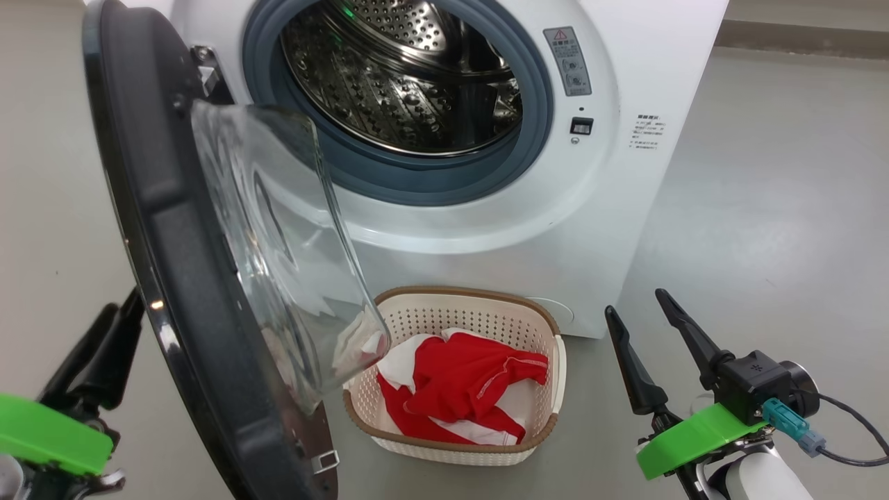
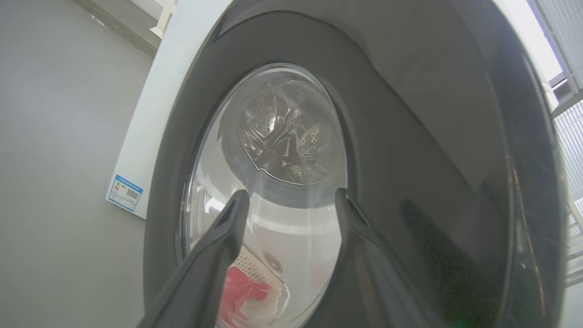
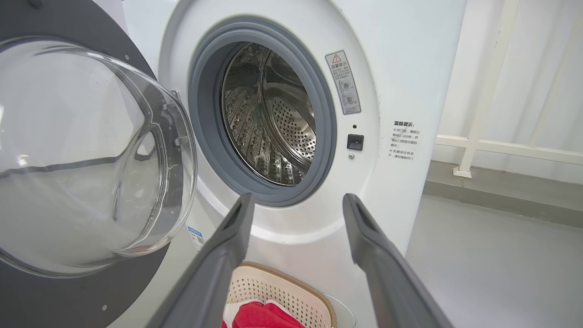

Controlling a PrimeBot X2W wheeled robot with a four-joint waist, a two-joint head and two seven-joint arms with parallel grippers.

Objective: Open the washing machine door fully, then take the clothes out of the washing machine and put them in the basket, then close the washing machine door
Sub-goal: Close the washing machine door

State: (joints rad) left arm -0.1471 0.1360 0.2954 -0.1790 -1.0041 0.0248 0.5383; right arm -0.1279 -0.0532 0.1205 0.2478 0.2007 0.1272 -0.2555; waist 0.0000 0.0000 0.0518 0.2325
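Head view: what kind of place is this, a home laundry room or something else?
Likely a laundry area: a big white front-loading washing machine stands on a grey floor, its round black-rimmed glass door open, with a small cream perforated plastic basket of bright red clothes before it.

- The washing machine [image 1: 646, 62]: smooth white casing with a soft sheen
- Its drum [image 1: 410, 90]: bright, mirror-like perforated steel; the gasket [image 1: 444, 177]: matt grey rubber
- The washing machine door [image 1: 167, 264]: dark plastic frame, glossy on the outer face, around a clear, smooth glass bowl [image 1: 278, 229]
- The basket [image 1: 479, 316]: matt cream plastic, brown woven-look rim
- The clothes [image 1: 465, 382]: thin, creased red cloth with white trim
- The floor [image 1: 764, 208]: smooth grey, faintly shiny
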